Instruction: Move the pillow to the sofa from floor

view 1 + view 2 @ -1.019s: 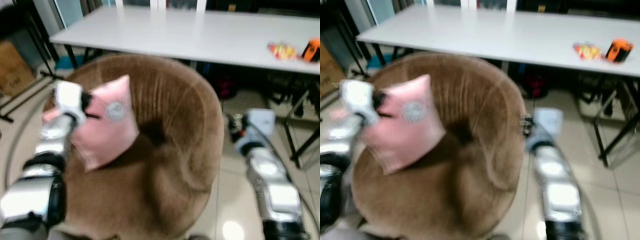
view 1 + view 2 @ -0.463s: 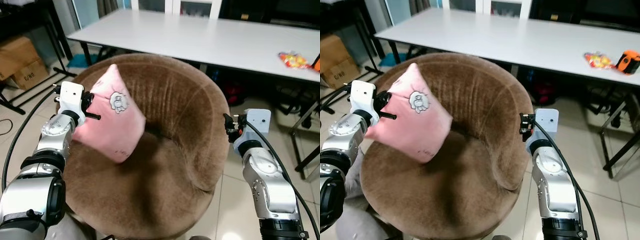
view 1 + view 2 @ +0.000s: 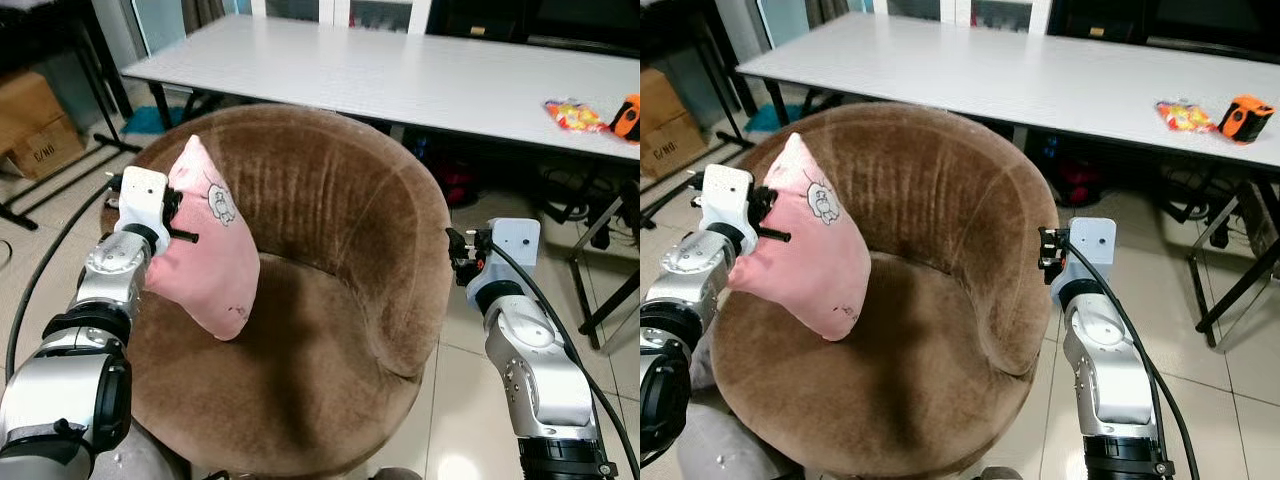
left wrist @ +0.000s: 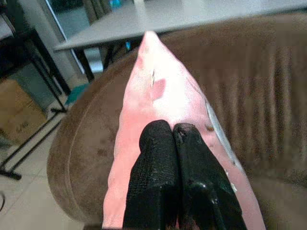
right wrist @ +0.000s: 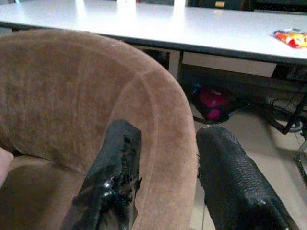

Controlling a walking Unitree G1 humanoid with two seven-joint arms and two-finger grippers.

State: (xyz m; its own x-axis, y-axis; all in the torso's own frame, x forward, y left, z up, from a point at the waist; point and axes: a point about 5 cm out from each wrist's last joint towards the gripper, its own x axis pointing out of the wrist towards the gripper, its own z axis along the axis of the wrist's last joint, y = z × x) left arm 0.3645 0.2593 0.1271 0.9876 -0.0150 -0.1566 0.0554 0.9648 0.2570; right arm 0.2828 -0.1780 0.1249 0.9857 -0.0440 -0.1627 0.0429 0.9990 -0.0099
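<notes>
A pink pillow (image 3: pixel 205 250) with a small cartoon print hangs edge-on over the left side of the round brown sofa chair (image 3: pixel 330 330), its lower corner close to the seat cushion. My left gripper (image 4: pixel 173 129) is shut on the pillow's upper edge, fingers pressed together on the fabric, and sits by the chair's left rim (image 3: pixel 178 215). My right gripper (image 5: pixel 168 134) is open, its two fingers on either side of the chair's right rim, holding nothing; from the head it sits just outside that rim (image 3: pixel 458 255).
A long white table (image 3: pixel 400 70) stands behind the chair, with a snack packet (image 3: pixel 570 113) and an orange object (image 3: pixel 628 112) at its right end. A cardboard box (image 3: pixel 35 125) and black stand legs are at the left. Tiled floor (image 3: pixel 460 400) lies to the right.
The pillow has turned from face-on to edge-on in my left gripper and hangs lower over the seat. The view has steadied. My right arm has shifted.
</notes>
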